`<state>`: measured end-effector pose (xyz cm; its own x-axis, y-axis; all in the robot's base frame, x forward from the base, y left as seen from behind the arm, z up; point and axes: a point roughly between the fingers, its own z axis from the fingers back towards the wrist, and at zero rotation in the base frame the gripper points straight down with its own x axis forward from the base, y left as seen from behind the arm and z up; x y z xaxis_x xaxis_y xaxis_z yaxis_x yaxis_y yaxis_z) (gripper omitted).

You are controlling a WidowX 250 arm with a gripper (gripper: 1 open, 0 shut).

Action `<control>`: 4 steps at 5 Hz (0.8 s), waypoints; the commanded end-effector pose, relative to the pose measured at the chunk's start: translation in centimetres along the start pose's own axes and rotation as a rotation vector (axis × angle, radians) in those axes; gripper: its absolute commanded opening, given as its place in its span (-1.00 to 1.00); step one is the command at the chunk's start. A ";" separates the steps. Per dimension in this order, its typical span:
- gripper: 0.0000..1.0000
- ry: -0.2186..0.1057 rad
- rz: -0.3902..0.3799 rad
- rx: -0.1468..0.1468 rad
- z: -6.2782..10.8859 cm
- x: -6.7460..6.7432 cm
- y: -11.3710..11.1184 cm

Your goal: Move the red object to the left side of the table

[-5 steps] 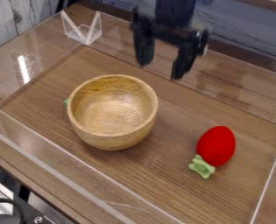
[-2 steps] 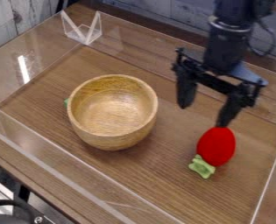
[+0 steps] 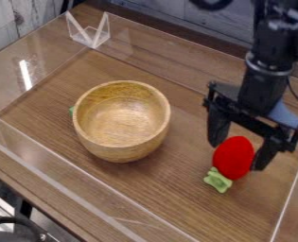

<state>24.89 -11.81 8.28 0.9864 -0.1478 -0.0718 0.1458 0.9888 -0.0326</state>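
The red object (image 3: 234,157), a red toy strawberry with a light green cap, lies on the brown wood-grain table (image 3: 138,203) near its right edge. My gripper (image 3: 251,134) points down just above and behind it, open, with one dark finger (image 3: 219,124) to the strawberry's left and the other at its upper right. The fingers straddle the top of the strawberry; nothing is gripped. The strawberry's top edge is visible in front of the fingers.
A round wooden bowl (image 3: 121,119) stands left of centre. Clear acrylic walls (image 3: 25,76) border the tabletop, with a low clear wall along the front and right edge (image 3: 288,203). A small clear bracket (image 3: 88,30) sits at the back left.
My gripper has travelled from the back middle of the table to the right and toward the front, sinking until it hangs over the strawberry. It stayed open. Strawberry and bowl have not moved.
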 end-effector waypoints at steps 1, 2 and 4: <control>1.00 -0.084 -0.046 0.015 1.0 1.2 0.8; 1.00 -0.095 -0.068 0.025 0.6 1.7 1.8; 1.00 -0.115 -0.010 0.035 1.3 3.3 2.2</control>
<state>27.81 -10.08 8.03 0.9857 -0.1684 -0.0033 0.1684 0.9857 0.0075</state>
